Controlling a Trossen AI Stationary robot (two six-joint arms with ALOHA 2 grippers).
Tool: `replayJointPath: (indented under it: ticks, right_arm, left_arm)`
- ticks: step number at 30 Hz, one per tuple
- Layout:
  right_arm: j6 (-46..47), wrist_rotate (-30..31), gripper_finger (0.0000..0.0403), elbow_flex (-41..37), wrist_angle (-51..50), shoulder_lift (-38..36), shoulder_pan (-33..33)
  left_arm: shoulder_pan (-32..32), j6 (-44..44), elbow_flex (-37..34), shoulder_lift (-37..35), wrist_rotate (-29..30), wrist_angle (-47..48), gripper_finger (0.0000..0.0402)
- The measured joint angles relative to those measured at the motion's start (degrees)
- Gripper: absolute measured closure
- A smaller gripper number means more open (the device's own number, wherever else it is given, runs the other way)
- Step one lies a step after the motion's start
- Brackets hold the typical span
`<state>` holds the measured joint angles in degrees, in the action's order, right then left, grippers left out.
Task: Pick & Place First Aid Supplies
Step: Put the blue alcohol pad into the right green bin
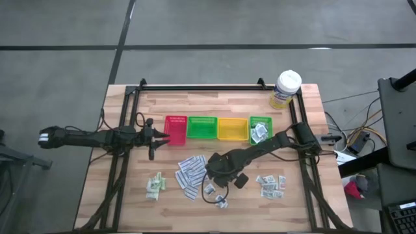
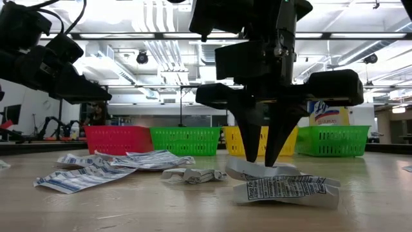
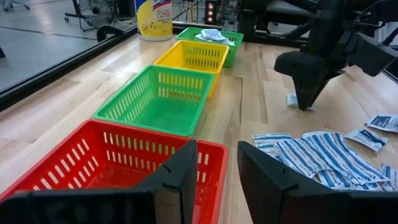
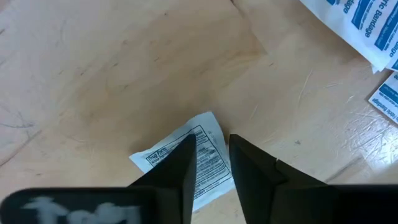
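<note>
Right gripper down on the table, fingers narrowly parted, straddling a small printed packet directly beneath the tips — apparently not yet pinched. Thin, light, limp paper — best pinched across a raised edge. Left gripper narrowly parted, empty, just before the red tray.

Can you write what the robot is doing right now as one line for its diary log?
right hand: open, fingers down astride small white packet on table | left hand: open, waiting by red tray | far green tray: holds packets
</note>
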<state>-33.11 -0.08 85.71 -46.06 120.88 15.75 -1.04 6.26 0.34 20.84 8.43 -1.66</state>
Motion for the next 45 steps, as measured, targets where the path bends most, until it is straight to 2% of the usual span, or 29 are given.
replayJointPath:
  ticks: [12,28,32,39,45]
  right_arm:
    - [0.1,0.1,0.0373,0.0,0.0,0.0,-0.1]
    - [0.6,0.2,0.0394,2.4,-0.5,0.1,0.0]
    - [4.0,1.9,0.0394,3.6,-2.0,0.1,0.0]
    - [18.6,14.8,0.0395,9.4,-11.0,0.1,-0.2]
    - [30.3,18.1,0.0394,15.0,-17.6,0.0,-0.5]
  left_arm:
    - [0.0,0.0,0.0,0.0,0.0,0.0,0.0289]
    - [0.0,-0.1,0.0,0.0,0.0,0.0,0.0289]
    - [0.0,-0.1,0.0,0.0,0.0,0.0,0.0289]
    - [0.0,-0.1,0.0,0.0,0.0,0.0,0.0289]
    - [0.0,-0.1,0.0,0.0,0.0,0.0,0.0289]
